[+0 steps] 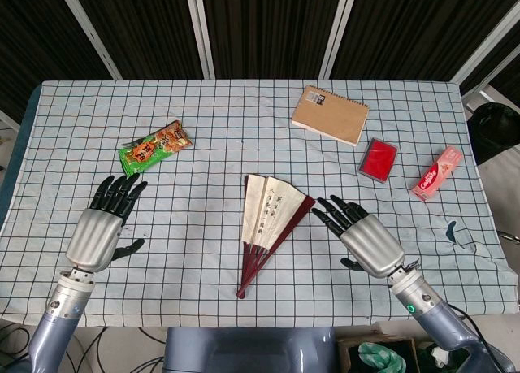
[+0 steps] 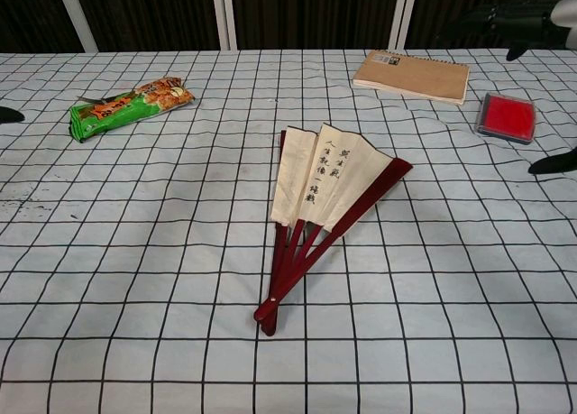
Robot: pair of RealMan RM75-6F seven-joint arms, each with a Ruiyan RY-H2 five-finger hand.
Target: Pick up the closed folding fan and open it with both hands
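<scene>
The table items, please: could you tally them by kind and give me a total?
Folding fan: 1
Snack packet: 1
Notebook: 1
Red case: 1
Pink toothpaste box: 1
Total: 5
</scene>
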